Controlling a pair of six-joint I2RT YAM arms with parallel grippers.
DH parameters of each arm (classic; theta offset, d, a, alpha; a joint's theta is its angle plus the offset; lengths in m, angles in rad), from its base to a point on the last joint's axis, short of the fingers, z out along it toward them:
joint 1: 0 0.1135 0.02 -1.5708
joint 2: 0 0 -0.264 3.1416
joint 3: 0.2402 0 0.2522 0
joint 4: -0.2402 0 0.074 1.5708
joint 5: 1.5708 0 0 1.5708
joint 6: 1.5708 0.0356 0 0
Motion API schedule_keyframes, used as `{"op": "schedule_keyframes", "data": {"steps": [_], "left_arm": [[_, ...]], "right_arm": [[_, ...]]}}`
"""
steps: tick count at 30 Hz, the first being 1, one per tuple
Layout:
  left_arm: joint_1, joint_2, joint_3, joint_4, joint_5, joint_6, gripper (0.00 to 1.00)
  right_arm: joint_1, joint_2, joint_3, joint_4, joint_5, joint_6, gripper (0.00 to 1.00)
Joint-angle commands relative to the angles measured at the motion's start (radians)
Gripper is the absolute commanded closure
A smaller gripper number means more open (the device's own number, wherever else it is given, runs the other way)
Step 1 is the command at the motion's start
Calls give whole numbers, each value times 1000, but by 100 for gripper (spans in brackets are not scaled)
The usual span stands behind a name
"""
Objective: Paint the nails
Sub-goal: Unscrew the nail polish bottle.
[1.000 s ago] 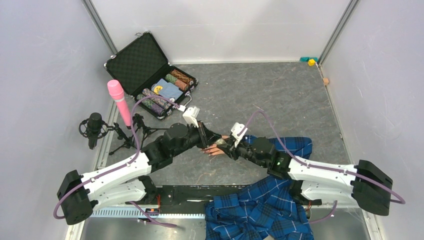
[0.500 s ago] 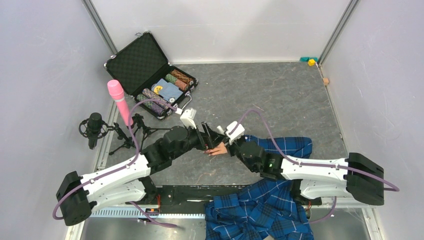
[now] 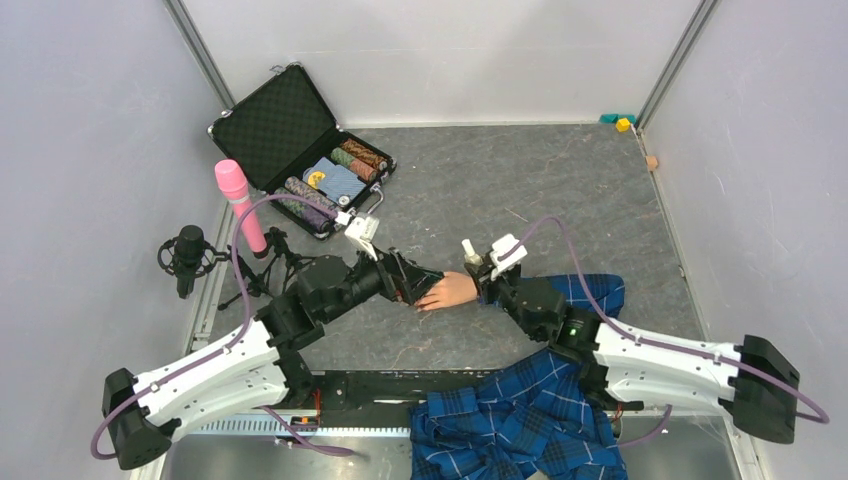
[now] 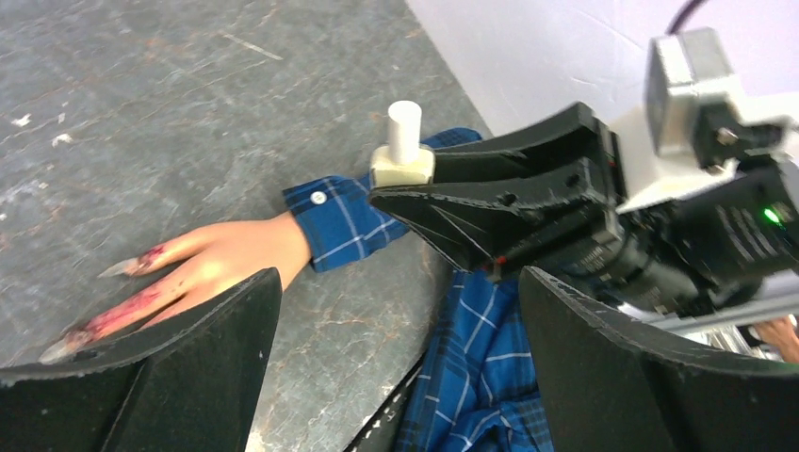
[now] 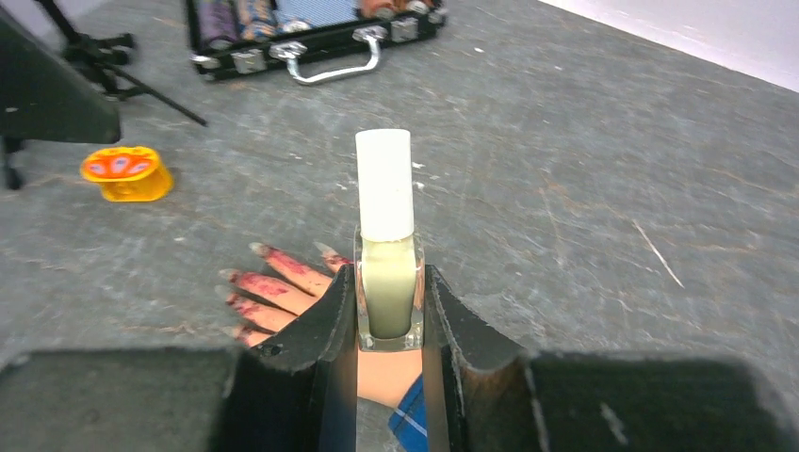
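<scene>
A flesh-coloured mannequin hand (image 3: 447,290) in a blue plaid sleeve (image 4: 349,221) lies flat on the grey table. Its long pointed nails (image 5: 256,250) point left, and the fingers (image 5: 273,292) are smeared red. My right gripper (image 5: 388,311) is shut on a small clear bottle (image 5: 386,282) of pale liquid with a white cap (image 5: 384,184), held upright above the wrist. In the top view the bottle (image 3: 468,250) sits just beyond the hand. My left gripper (image 3: 405,280) stands wide open at the fingertips with nothing between its jaws. The nails (image 4: 118,268) show beside its left finger (image 4: 141,377).
An open black case (image 3: 300,150) of poker chips lies at the back left. A pink microphone (image 3: 238,205) and a black microphone on a tripod (image 3: 190,255) stand on the left. A small orange dish (image 5: 127,172) sits beyond the hand. Plaid cloth (image 3: 520,420) bunches at the near edge.
My left gripper has opened wide and risen a little. My right gripper has carried the bottle off the hand, toward the wrist, uncovering the hand.
</scene>
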Motion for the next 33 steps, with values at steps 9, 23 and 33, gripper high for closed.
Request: {"op": "schedule_keyframes", "data": {"steps": [9,23,33], "left_arm": [[18,13,13,262,322,67,0],[20,82,-21,378,449,37,26],[20,92,-48,428,437,22,44]], "right_arm": [[-154,-144,-34,184,-805,144,100],[-154,-131,-66,300,-940,227,100],[-153,-128,-65,244,-880,206,100]]}}
